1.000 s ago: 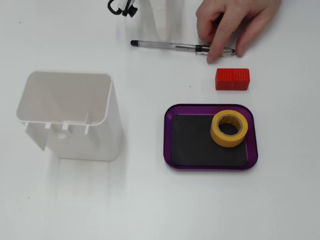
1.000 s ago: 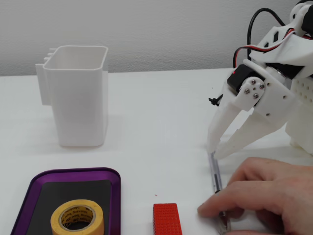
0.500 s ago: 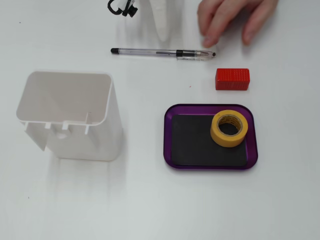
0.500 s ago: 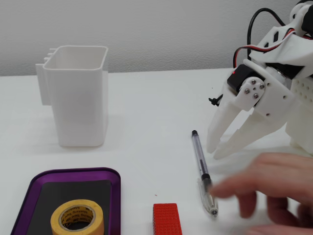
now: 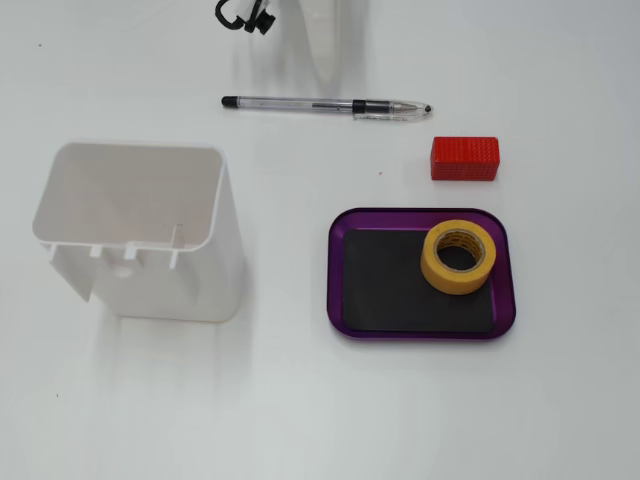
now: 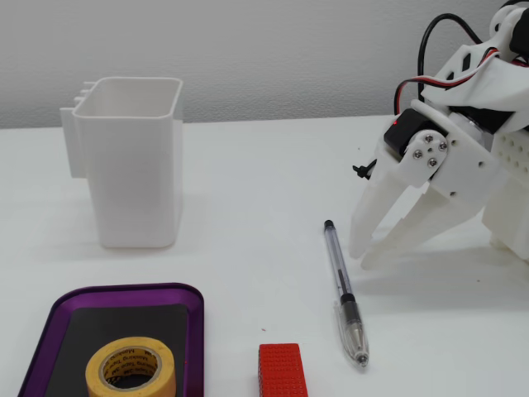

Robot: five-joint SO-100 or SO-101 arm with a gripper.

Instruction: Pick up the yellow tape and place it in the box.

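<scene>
The tape lies flat inside the tray, on the black bottom in its right part as the top-down fixed view shows it, close to the upper right corner. In the low fixed view the tape sits at the bottom left of the frame, within the purple rim.

The arm stands at the right edge of the low fixed view, its white body bent forward and down, red and black cables arching over it. The gripper points down and to the left, its two white fingers spread slightly apart with a narrow gap at the tips, nothing between them. The tips hang just above or at the table; which, the view does not settle. In the top-down view only the finger ends show at the upper edge.

A pen lies on the table just beside the fingertips, apart from them. A red block sits just above the tray in the top-down view. A white bin stands upright at the left, well apart from the tray.
</scene>
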